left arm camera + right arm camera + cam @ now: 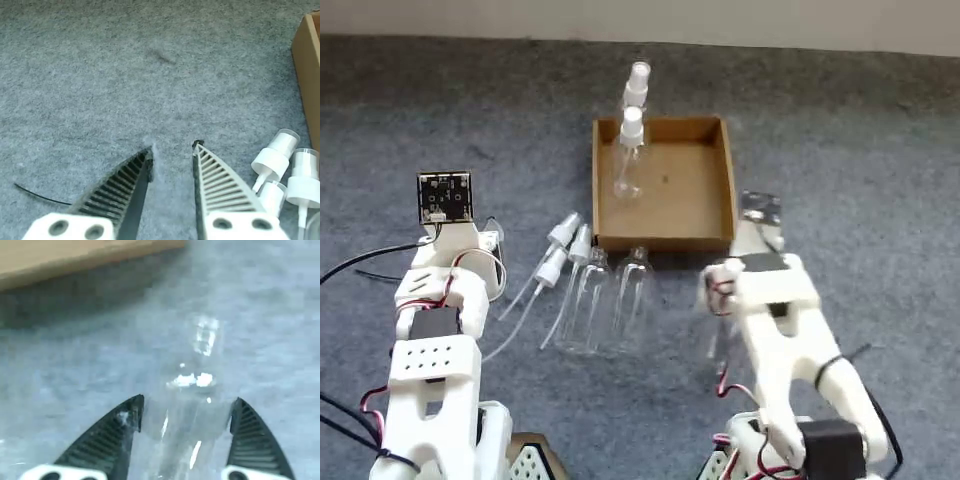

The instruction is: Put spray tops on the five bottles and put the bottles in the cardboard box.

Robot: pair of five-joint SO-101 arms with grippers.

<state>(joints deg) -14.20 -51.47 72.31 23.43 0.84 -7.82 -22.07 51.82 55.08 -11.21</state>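
The cardboard box (725, 185) lies open at the middle back; a clear bottle with a white spray top (629, 158) stands in it. A second topped bottle (637, 84) stands in the box's back left corner. Two clear bottles without tops (588, 300) (632, 292) lie side by side in front of the box. Three loose spray tops (565, 232) (275, 157) lie to their left. My right gripper (187, 407) is shut on another topless clear bottle (192, 390) (716, 340), its neck pointing towards the box (75, 257). My left gripper (172, 147) is open over bare carpet, left of the spray tops.
Grey carpet covers the table. A thin black cable (40, 196) lies on the carpet near the left gripper. The left arm (440, 300) stands at the front left and the right arm (780, 310) at the front right, just in front of the box's near right corner.
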